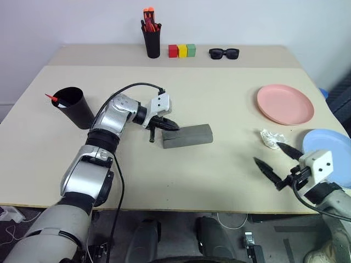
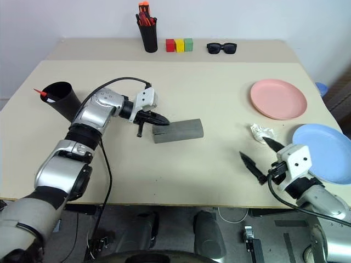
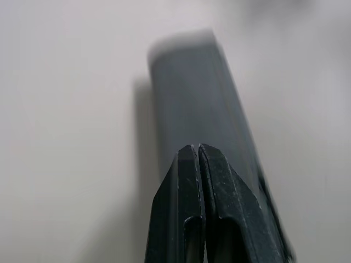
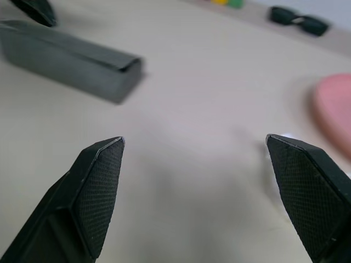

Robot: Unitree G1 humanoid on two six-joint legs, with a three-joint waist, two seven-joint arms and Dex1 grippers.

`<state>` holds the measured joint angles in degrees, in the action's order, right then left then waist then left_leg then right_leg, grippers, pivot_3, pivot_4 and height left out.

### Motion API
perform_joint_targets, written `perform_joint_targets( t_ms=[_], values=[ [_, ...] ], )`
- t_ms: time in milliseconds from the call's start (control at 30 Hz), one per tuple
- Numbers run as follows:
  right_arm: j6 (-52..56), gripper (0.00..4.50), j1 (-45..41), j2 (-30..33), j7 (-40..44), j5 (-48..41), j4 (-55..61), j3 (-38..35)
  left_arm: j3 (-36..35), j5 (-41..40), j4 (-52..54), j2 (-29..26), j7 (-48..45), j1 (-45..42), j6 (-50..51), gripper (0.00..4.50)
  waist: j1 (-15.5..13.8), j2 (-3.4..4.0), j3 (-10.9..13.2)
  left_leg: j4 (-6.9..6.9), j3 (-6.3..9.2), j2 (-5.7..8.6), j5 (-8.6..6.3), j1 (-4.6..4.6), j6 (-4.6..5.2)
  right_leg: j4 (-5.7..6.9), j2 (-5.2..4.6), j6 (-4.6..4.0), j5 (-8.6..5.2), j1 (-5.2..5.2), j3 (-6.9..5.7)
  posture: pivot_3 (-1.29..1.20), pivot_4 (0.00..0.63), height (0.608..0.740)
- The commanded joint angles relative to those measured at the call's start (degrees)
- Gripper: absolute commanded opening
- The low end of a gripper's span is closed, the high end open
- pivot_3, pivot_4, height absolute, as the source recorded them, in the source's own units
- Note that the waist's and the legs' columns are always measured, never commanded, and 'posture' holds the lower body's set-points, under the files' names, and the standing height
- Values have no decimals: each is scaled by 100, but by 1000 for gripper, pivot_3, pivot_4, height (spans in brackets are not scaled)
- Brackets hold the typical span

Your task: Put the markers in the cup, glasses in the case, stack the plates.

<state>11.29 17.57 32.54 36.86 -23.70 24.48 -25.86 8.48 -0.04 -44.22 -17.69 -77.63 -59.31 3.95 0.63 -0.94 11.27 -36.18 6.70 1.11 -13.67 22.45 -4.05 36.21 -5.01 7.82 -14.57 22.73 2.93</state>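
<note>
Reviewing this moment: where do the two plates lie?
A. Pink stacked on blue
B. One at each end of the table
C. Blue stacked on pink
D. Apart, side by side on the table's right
D: the pink plate and the blue plate lie separately on the table's right side, a bare gap between them, not yet stacked.

Left arm reaches out across the middle, wrist bent toward the robot's right, left gripper (image 1: 171,125) with its two black fingers pressed tight together. Right arm sits low at the near right edge, right gripper (image 1: 278,159) level, fingers spread wide, nothing between them.
</note>
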Motion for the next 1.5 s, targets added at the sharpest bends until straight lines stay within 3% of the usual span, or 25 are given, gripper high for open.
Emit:
perform_joint_targets(
  t_ms=[33,133,300,333,400,600,633,1033,1133,1333,1367,1500],
  values=[
    [-203,4226,-56,101,-222,202,-318,-442,-389,-773,1089,245,163,-340,705,46,1,-1,1,2,0,0,0,3,1,-1,0,0,0,3,0,0,150,740],
    [-252,4226,-122,165,-272,303,-605,-558,-431,-1143,1820,445,243,-143,814,46,13,2,-1,3,-2,2,-4,3,8,-5,-2,3,-2,3,1,0,150,740],
    [-409,4226,-288,355,-454,715,-1486,-634,105,-1270,2629,768,373,327,1273,46,53,20,-11,5,-7,2,-5,-16,9,0,0,2,-3,-7,6,0,150,740],
    [-497,4226,-307,383,-457,775,-1720,-643,253,-1244,2706,771,311,442,1265,281,51,21,-11,6,-6,1,-5,-17,9,0,1,1,-2,-7,6,0,150,740],
    [-615,4226,-333,429,-415,838,-2041,-640,423,-1371,2784,748,107,578,1512,888,47,22,-11,5,-7,1,-5,-18,9,1,1,0,-2,-8,6,0,150,740],
    [-626,4226,-427,479,-439,914,-2265,-542,784,-1268,2868,327,-238,844,1429,3967,56,28,-11,6,-7,2,-5,-16,9,0,1,-1,-2,-5,7,0,150,740],
    [-594,4226,-451,472,-454,916,-2257,-524,815,-1290,2921,264,-290,876,1439,4318,57,28,-12,6,-7,2,-5,-15,9,0,1,-1,-2,-5,7,0,150,740],
    [29,4226,-908,491,-706,1049,-2419,-244,1126,-1242,3342,-121,-362,1096,1259,4451,33,29,-11,5,-7,2,-5,-13,9,-3,0,-1,-2,-7,7,0,150,740],
    [272,3303,-1075,558,-859,1134,-2527,-228,1102,-1224,3351,-129,-293,1094,1248,4500,33,29,-11,4,-7,2,-5,-13,9,-3,-1,-1,-2,-7,7,0,150,740],
    [620,262,-1204,644,-1066,1306,-2545,-199,1051,-1250,3425,-214,-210,1130,1289,4500,36,29,-11,5,-7,2,-5,-13,9,-3,0,-1,-2,-6,7,0,150,740],
    [658,35,-1229,654,-1096,1329,-2537,-193,1047,-1259,3445,-225,-185,1142,1310,4500,39,29,-11,4,-7,2,-5,-13,9,-3,0,-1,-2,-6,7,0,150,740],
    [639,35,-1304,728,-1119,1490,-2474,-94,1043,-1271,3493,-276,-123,1188,1338,4500,40,29,-11,3,-7,2,-5,-13,9,-3,-1,-1,-2,-7,7,0,150,740]
  ],
)
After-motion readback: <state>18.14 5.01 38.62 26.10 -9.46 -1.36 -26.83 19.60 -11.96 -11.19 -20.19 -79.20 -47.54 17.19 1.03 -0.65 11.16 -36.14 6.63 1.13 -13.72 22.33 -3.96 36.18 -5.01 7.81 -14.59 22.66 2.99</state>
